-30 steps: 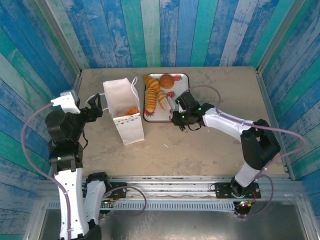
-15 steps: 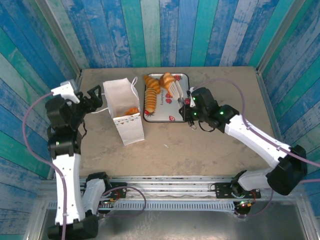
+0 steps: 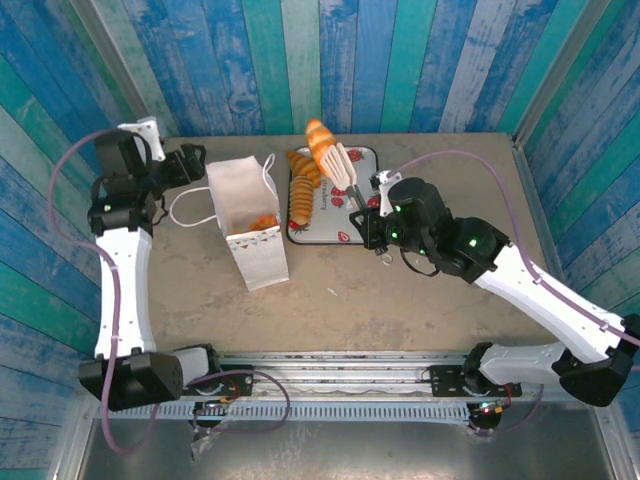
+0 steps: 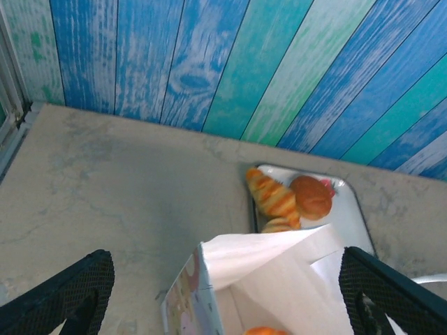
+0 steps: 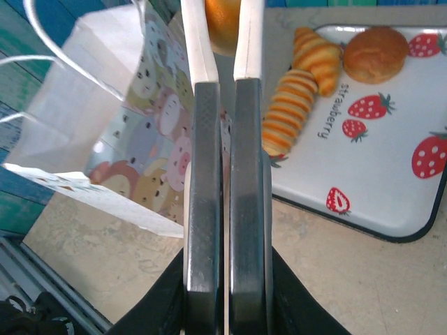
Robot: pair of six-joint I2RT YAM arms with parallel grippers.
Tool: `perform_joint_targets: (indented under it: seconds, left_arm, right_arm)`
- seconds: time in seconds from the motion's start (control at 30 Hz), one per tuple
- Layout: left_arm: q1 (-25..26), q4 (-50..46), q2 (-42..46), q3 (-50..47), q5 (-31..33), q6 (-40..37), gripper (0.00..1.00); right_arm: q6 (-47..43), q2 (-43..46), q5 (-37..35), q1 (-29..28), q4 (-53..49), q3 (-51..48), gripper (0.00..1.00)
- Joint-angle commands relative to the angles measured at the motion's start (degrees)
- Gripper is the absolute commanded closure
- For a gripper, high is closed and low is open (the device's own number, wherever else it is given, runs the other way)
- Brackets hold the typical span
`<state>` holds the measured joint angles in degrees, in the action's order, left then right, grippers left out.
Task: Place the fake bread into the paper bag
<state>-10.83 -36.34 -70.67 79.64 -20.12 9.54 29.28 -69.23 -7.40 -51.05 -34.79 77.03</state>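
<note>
One glossy, ridged golden croissant (image 3: 319,138) sits pinched in the right tool's tongs; left tool (image 3: 190,165) spread.

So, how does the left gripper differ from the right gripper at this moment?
The left gripper is open and empty; the right gripper is shut on tongs holding a croissant. The left gripper is left of the paper bag, the right gripper on its right, by the tray. Both are near the bag.
</note>
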Motion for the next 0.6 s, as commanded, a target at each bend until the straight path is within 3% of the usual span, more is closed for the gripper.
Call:
perform_joint_targets:
  seconds: [0.0,0.17,0.57]
  left_arm:
    - [-0.24,-4.14,-4.33,1.54,-0.73,-4.16,0.13]
    - [-0.24,-2.53,-7.05,1.01,-4.61,-3.75,0.14]
    - [-0.24,-2.19,-11.04,0.17,-6.5,-3.83,0.23]
  right_arm:
    - [-2.99,1.64,-3.02,-2.08,1.5,4.2,0.87]
    - [-7.68,1.17,-6.63,-7.71,4.86,6.98,0.87]
    - [-15.84,-5.84,-9.23,-17.39,10.25,11.78,0.88]
